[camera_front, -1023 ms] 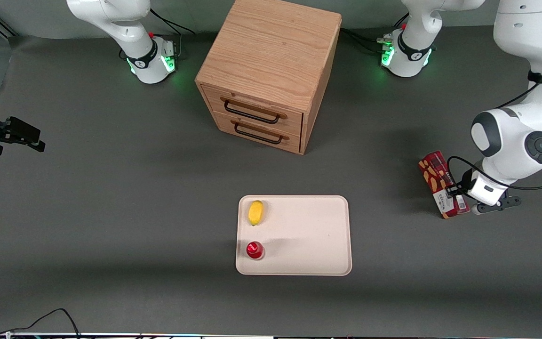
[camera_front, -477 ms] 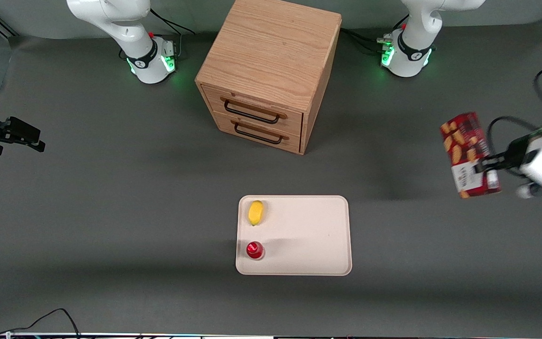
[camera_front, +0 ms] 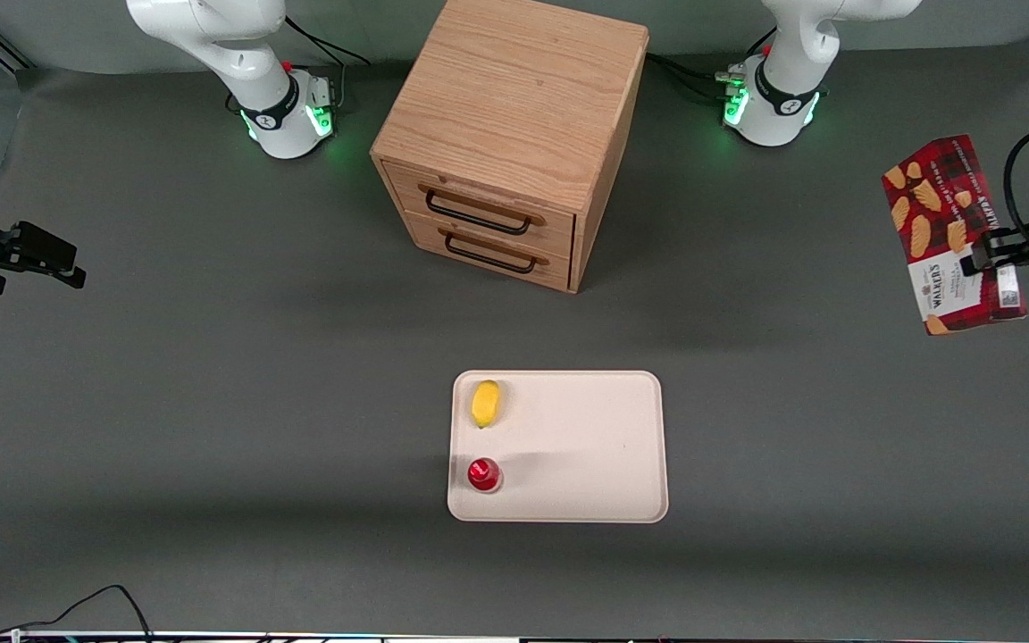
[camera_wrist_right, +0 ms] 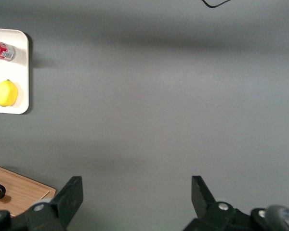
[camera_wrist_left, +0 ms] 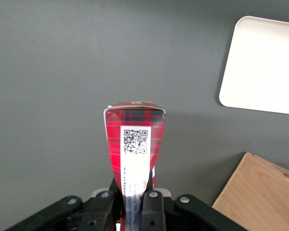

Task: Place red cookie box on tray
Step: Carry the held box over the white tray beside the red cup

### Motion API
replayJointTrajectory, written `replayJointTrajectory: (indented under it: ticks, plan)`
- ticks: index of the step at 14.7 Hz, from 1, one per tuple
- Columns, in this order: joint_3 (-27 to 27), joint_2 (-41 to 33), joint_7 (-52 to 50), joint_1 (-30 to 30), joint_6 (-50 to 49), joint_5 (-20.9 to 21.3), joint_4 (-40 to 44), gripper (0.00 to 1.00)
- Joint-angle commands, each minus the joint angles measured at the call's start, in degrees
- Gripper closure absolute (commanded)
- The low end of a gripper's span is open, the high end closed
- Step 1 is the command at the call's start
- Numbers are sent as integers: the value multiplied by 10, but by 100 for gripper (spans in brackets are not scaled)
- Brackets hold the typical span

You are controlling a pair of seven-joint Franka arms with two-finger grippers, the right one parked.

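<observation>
The red cookie box (camera_front: 952, 237), red tartan with tan cookie pictures and a white label panel, hangs in the air high above the table at the working arm's end. My left gripper (camera_front: 988, 259) is shut on its label end. In the left wrist view the box (camera_wrist_left: 135, 144) sticks out from between the fingers (camera_wrist_left: 154, 204), its QR-code edge facing the camera. The cream-beige tray (camera_front: 586, 446) lies on the table nearer the front camera than the cabinet, well away from the box. A corner of the tray (camera_wrist_left: 260, 62) shows in the left wrist view.
A yellow lemon (camera_front: 485, 403) and a small round red object (camera_front: 483, 474) sit on the tray at the side toward the parked arm. A wooden drawer cabinet (camera_front: 510, 134) with two drawers stands farther from the front camera than the tray; its corner (camera_wrist_left: 260, 192) shows in the left wrist view.
The box lay on the table with my gripper at it; now my gripper has lifted it high and brought it nearer the front camera.
</observation>
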Motion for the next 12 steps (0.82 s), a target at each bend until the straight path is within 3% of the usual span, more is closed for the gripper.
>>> replayJointTrajectory:
  ticks: [1,5,8,12]
  plan:
    - [-56,53,-123,-25,-6,0,54,100]
    - [-181,159,-345,-38,81,7,129,100]
    - [-185,260,-412,-74,165,12,191,100]
    - [-185,338,-410,-75,285,12,189,100]
